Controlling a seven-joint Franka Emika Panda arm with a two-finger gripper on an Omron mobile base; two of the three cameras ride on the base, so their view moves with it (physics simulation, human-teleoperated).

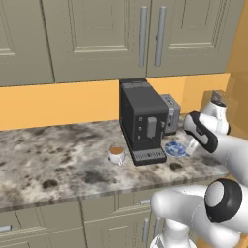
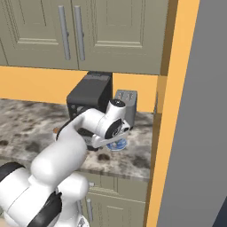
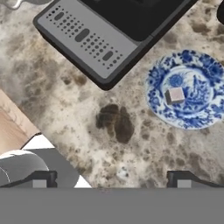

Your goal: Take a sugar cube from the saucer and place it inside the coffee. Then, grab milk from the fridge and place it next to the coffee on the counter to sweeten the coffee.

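The blue-and-white saucer (image 3: 197,114) lies on the stone counter (image 1: 58,164), just right of the black coffee machine. One pale sugar cube (image 3: 176,95) rests at its middle. My gripper (image 3: 111,181) hangs open above the counter, with the saucer ahead and to the right of its fingertips (image 3: 183,180) and nothing between them. From the left base view the gripper (image 1: 189,146) hovers at the right edge of the saucer (image 1: 174,149). The coffee (image 1: 116,154), a small white cup with brown liquid, stands left of the machine's drip tray. The milk is out of view.
The black coffee machine (image 1: 143,121) stands between cup and saucer, its grey drip tray (image 3: 87,37) close to the saucer. A grey toaster (image 1: 170,112) sits behind. The grey fridge side (image 2: 199,133) rises to the right. Olive cabinets (image 1: 97,34) hang overhead.
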